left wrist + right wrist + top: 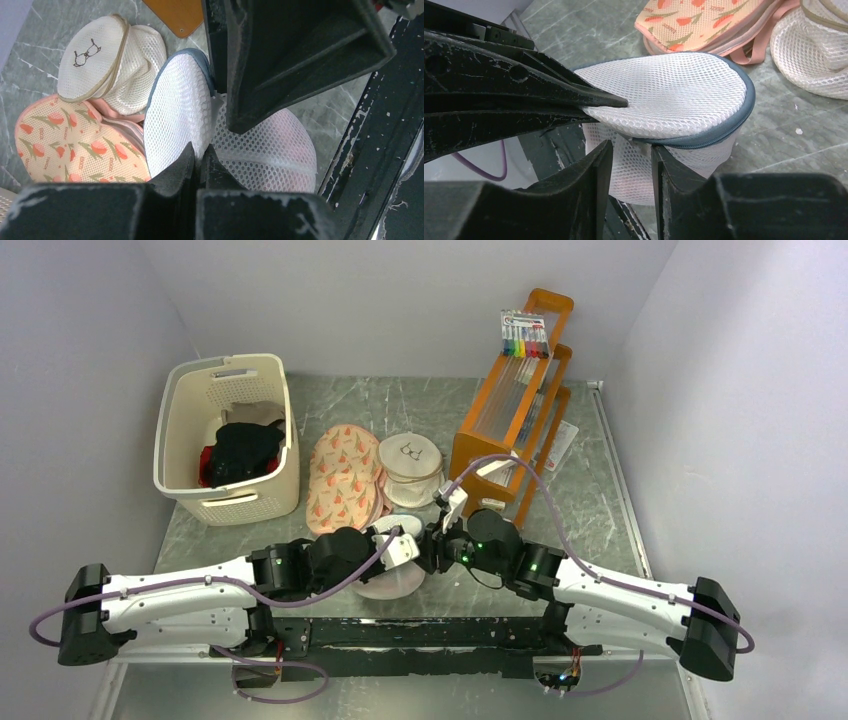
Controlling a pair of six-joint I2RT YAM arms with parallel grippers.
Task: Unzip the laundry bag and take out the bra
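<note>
The laundry bag (392, 585), white mesh with a grey-blue zipper rim, lies near the table's front edge between both grippers. In the left wrist view its upper half (175, 110) stands lifted off the lower half, which shows a pink tint through the mesh. My left gripper (202, 154) is shut on a fold of the bag's mesh; it also shows in the top view (408, 548). My right gripper (630, 150) is open, its fingers either side of the mesh wall just under the zipper rim (734, 117). The bra itself is not clearly visible.
A peach patterned bag (340, 485) and a beige bag with a glasses print (410, 468) lie just behind. A cream basket (228, 440) of dark clothes stands far left. An orange rack (510, 420) with markers stands far right. A black rail (420, 632) runs along the front.
</note>
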